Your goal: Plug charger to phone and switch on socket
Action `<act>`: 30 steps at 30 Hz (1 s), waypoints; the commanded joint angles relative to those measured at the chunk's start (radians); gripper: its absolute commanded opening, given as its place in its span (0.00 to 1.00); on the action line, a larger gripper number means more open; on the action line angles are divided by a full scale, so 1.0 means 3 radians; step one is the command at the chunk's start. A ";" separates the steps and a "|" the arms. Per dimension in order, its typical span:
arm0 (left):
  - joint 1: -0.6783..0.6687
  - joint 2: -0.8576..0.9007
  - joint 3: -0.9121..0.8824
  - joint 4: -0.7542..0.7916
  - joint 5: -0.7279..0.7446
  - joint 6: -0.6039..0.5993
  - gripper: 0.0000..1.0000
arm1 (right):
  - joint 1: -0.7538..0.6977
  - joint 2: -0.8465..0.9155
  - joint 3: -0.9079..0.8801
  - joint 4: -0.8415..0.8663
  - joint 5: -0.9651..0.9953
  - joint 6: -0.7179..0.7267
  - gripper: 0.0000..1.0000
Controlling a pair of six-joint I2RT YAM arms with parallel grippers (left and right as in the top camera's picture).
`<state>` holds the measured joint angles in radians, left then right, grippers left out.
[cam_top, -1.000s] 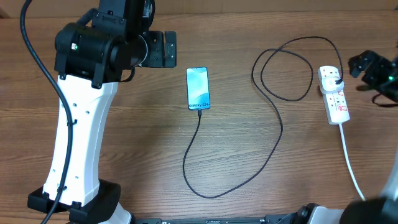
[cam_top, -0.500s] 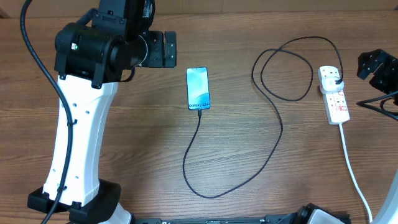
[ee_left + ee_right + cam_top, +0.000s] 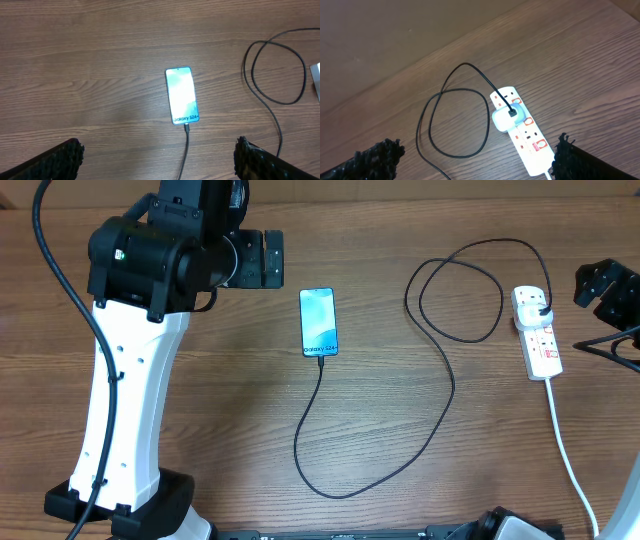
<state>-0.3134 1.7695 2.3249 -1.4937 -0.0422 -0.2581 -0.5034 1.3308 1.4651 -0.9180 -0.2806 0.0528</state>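
Charger seated in phone and socket, both arms clear of them.

You have the phone lying flat near the middle of the table, with the charger tip in its 6 o'clock end. The cable drops toward 6 o'clock, sweeps up to 1 o'clock, loops, and ends at its white plug in the 12 o'clock end of the socket, which lies at 3 o'clock from the phone. The socket's white cord trails off toward 5 o'clock. You cannot tell how the red-marked switches are set. Your left gripper is spread wide and holds nothing, at the phone's 10 o'clock. Your right gripper is likewise released, just at 2 o'clock of the socket.
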 commanded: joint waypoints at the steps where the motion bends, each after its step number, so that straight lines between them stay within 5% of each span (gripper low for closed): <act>1: 0.0018 -0.0024 -0.0004 0.0006 -0.0045 0.0038 1.00 | -0.0009 0.0004 0.0027 0.0009 0.0037 0.0022 1.00; 30: 0.0018 -0.0023 -0.0004 -0.0004 -0.0074 0.0028 1.00 | -0.0009 0.0004 0.0027 0.0010 0.0037 0.0022 1.00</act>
<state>-0.3134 1.7695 2.3249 -1.4963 -0.0425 -0.2581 -0.5034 1.3308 1.4651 -0.9180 -0.2806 0.0532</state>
